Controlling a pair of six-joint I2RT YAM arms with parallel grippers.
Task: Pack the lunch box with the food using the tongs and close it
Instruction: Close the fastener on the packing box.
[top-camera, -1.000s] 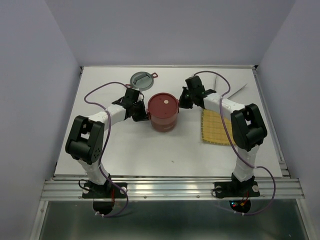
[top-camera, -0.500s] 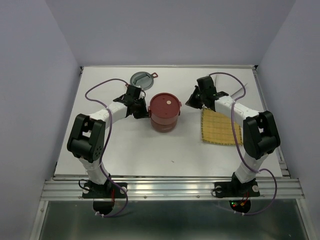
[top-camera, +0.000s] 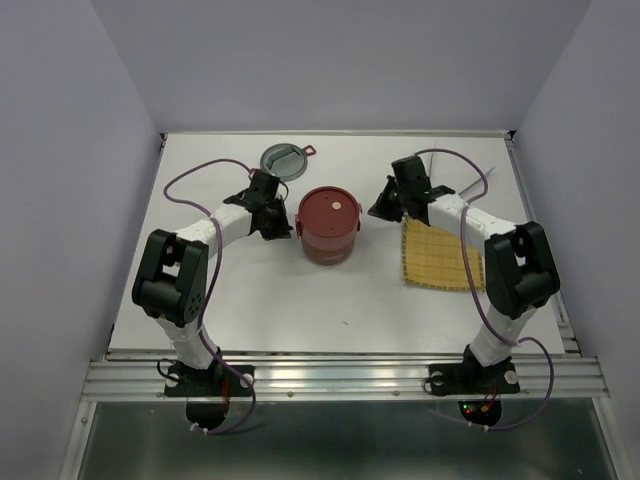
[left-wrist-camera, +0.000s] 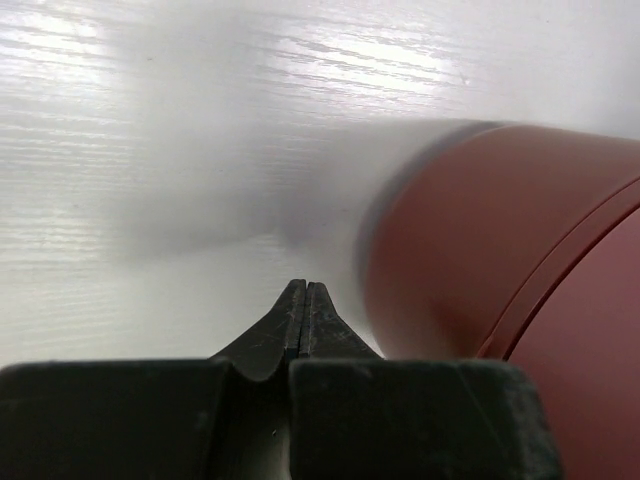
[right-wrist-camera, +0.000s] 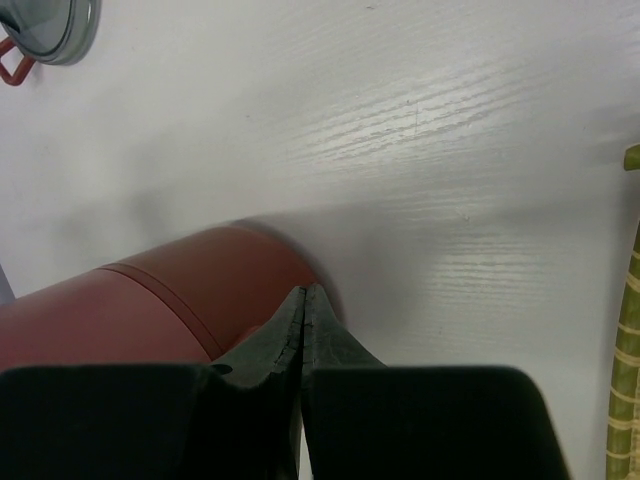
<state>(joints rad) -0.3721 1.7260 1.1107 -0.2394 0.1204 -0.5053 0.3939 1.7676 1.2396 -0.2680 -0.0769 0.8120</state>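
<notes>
The dark-red lunch box (top-camera: 327, 228) stands stacked mid-table with its flat lid and pale dot (top-camera: 338, 204) on top. My left gripper (top-camera: 281, 222) is shut and empty, low beside the box's left wall; its wrist view shows the tips (left-wrist-camera: 303, 288) pressed together with the red wall (left-wrist-camera: 480, 240) just to their right. My right gripper (top-camera: 379, 208) is shut and empty, a little off the box's right side; the red wall (right-wrist-camera: 190, 290) lies just behind its tips (right-wrist-camera: 305, 291). The thin silver tongs (top-camera: 491, 171) lie at the back right. No food shows.
A round steel lid with a red tab (top-camera: 282, 158) lies behind the box, also at the top left of the right wrist view (right-wrist-camera: 45, 22). The yellow woven mat (top-camera: 440, 258) lies flat under my right forearm, its edge (right-wrist-camera: 626, 400) at the right.
My right gripper has drawn back to the right, away from the lunch box. The box has shifted slightly right. My left gripper has stayed by its left side.
</notes>
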